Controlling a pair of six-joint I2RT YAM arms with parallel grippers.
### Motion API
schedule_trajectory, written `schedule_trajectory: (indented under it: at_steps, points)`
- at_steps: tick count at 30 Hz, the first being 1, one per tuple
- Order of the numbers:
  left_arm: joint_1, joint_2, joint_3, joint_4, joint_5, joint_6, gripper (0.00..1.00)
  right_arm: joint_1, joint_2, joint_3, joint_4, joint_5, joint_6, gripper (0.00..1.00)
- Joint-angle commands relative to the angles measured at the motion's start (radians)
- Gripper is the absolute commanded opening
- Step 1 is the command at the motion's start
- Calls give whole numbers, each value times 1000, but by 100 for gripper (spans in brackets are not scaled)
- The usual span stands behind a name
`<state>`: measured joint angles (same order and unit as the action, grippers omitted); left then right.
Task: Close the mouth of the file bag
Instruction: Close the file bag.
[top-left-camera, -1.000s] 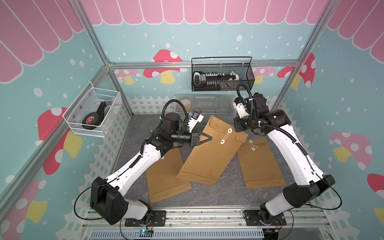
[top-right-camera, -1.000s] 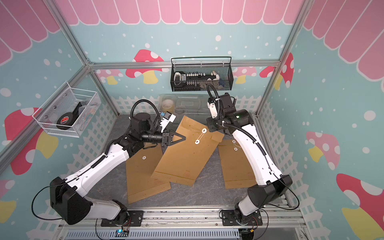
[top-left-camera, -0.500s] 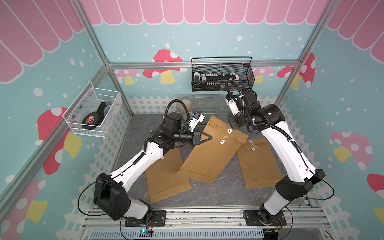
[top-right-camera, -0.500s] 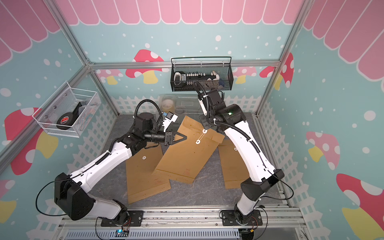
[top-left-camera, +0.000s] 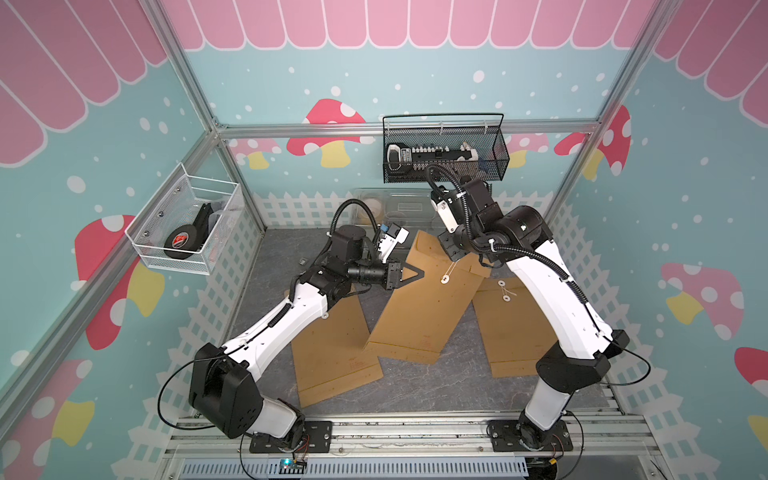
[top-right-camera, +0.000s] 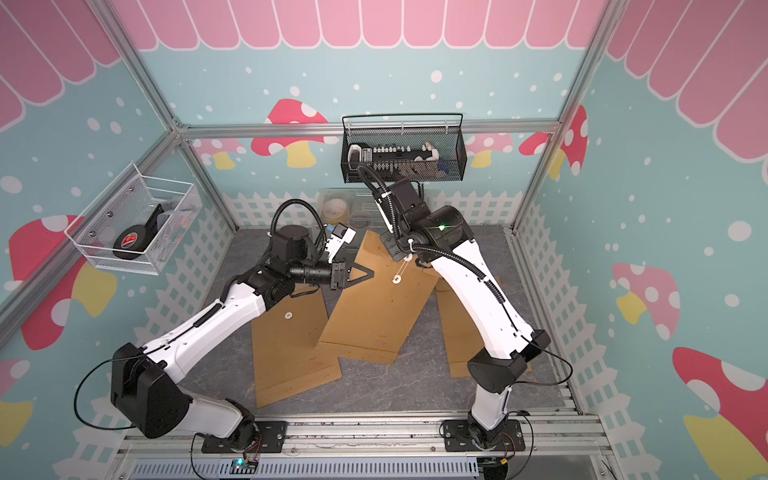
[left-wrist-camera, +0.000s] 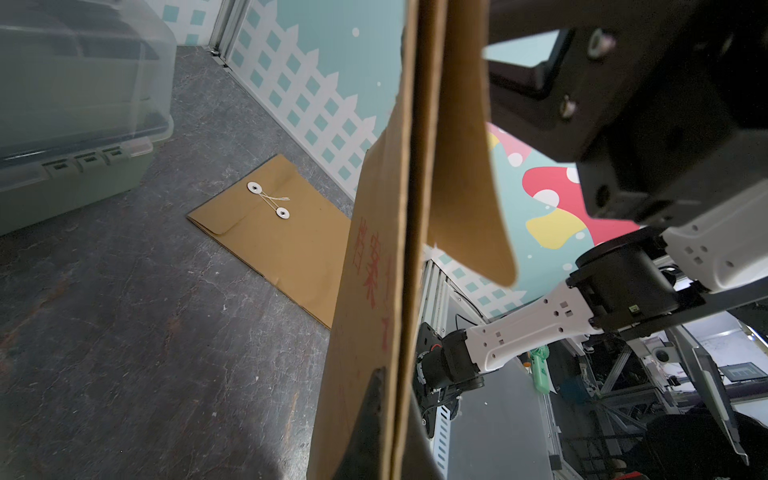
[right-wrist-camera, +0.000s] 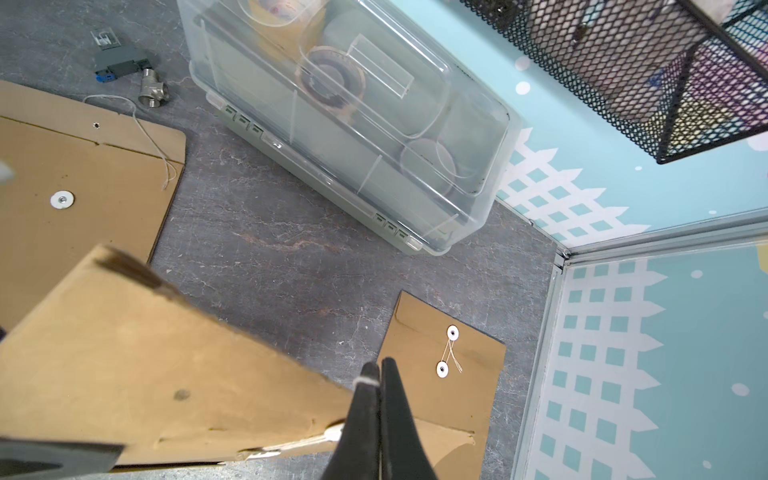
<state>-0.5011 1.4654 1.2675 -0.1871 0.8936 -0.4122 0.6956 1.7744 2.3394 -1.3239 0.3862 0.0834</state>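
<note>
The middle file bag (top-left-camera: 419, 320) (top-right-camera: 370, 320), a brown kraft envelope, is tilted with its mouth end raised off the floor. My left gripper (top-left-camera: 420, 272) (top-right-camera: 371, 273) is shut on the bag's left edge near the mouth. In the left wrist view the bag (left-wrist-camera: 374, 257) stands edge-on between the jaws of the left gripper (left-wrist-camera: 392, 415), with the flap (left-wrist-camera: 465, 166) standing off it. My right gripper (right-wrist-camera: 377, 368) (top-left-camera: 455, 258) is shut on the bag's white string (right-wrist-camera: 365, 379) (top-left-camera: 452, 270), which runs to the round disc (top-left-camera: 445, 279).
Two more brown bags lie flat, one at the left (top-left-camera: 332, 353) and one at the right (top-left-camera: 511, 328) (right-wrist-camera: 449, 374). A clear plastic box (top-left-camera: 390, 208) (right-wrist-camera: 353, 124) stands at the back. A black mesh basket (top-left-camera: 444, 153) hangs above it. Small metal parts (right-wrist-camera: 153, 89) lie nearby.
The right arm has swung left and toward the back wall, drawing the string up from the disc. The left gripper still holds the bag's edge in about the same place.
</note>
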Motion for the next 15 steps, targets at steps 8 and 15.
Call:
schedule_trajectory:
  at_steps: [8, 15]
  points:
    - [36, -14, -28, 85, -42, -60, 0, 59, 13, 29, -151, 161, 28, 0]
    - [34, -11, -25, 89, -43, -64, 0, 58, 16, 32, -142, -10, 38, 0]
